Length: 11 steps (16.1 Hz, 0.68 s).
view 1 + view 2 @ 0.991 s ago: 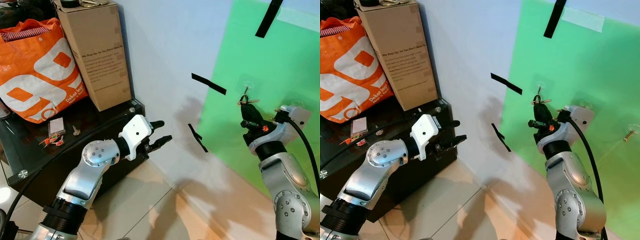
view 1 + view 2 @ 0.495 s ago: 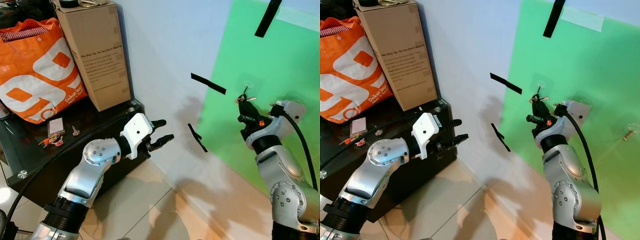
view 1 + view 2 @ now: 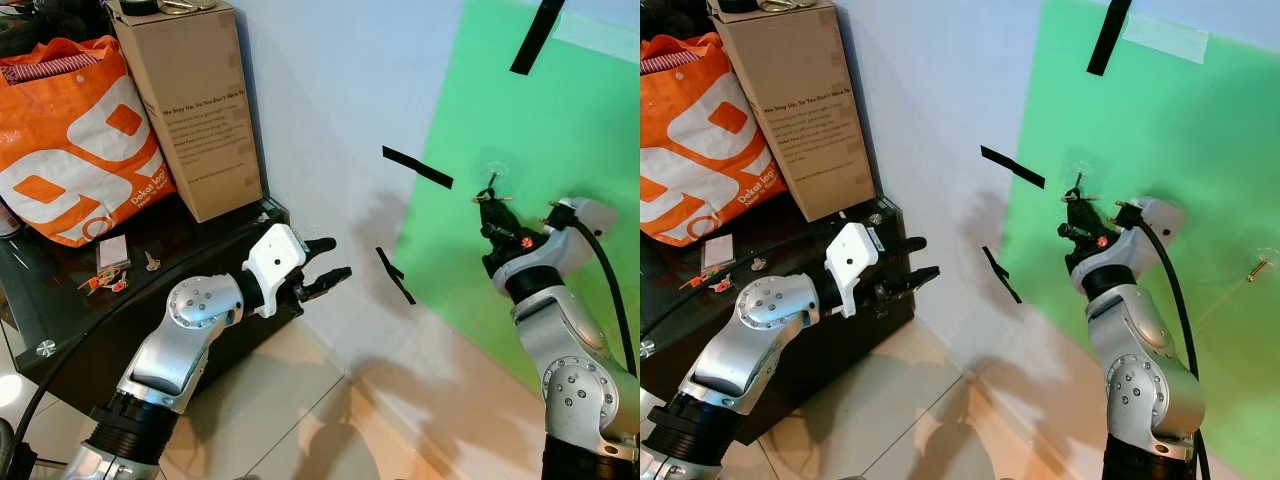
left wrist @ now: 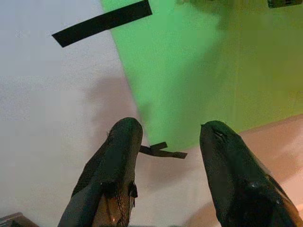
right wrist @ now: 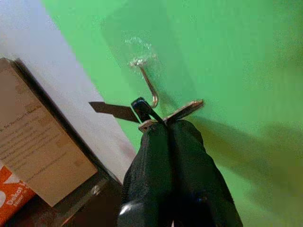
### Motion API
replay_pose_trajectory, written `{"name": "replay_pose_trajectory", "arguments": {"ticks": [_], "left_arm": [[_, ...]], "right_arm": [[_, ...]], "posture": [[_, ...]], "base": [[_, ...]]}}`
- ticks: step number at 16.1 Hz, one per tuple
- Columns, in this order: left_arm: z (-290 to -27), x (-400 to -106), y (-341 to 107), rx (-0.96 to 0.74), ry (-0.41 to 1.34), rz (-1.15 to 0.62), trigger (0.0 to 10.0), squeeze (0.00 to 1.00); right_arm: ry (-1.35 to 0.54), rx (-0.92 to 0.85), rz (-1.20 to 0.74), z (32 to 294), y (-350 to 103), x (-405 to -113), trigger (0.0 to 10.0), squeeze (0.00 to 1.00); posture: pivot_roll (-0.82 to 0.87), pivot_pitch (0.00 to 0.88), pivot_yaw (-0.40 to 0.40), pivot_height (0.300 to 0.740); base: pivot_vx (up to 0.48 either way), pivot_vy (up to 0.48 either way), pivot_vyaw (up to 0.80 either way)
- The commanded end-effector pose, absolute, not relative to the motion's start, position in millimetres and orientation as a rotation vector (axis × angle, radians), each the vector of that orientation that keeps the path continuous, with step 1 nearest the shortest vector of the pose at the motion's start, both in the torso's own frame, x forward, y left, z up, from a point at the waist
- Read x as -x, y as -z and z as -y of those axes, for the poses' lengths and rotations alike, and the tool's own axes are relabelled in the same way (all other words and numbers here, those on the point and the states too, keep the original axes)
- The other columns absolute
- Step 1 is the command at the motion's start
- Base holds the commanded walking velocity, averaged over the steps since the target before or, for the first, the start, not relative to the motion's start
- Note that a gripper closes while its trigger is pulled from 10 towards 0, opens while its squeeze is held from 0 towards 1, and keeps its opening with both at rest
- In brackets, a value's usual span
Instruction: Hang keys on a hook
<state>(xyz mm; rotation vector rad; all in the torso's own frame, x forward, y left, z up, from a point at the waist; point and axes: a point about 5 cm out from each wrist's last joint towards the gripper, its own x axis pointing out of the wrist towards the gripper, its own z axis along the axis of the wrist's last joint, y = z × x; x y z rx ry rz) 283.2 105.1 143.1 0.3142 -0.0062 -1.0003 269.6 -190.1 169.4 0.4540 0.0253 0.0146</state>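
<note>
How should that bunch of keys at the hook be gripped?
As the right gripper has it now: pinched low on the keys, coming from below. That probably works because it leaves the ring end sticking up past the fingertips, free to reach the hook.

You have two grippers [image 3: 335, 258] [image 3: 491, 215], at least two hooks, one keys bunch [image 5: 165, 115], four black tape strips [image 3: 417, 167], one box [image 3: 196, 106], one orange bag [image 3: 75, 140].
</note>
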Motion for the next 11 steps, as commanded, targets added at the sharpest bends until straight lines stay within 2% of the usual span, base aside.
{"name": "replay_pose_trajectory", "arguments": {"ticks": [1,11], "left_arm": [[-102,-285,-152,-0.322,1.014,0.036,10.0,0.00],[-92,-280,-171,-0.141,1.087,0.097,10.0,0.00]], "right_arm": [[0.012,-0.446,-0.076,193,-162,-268,10.0,0.00],[0.005,-0.436,-0.104,192,-159,-267,10.0,0.00]], "posture": [[-0.10,0.000,0.044,0.740],[-0.11,0.000,0.049,0.740]], "base": [[0.000,0.000,0.00],[0.000,0.000,0.00]]}}
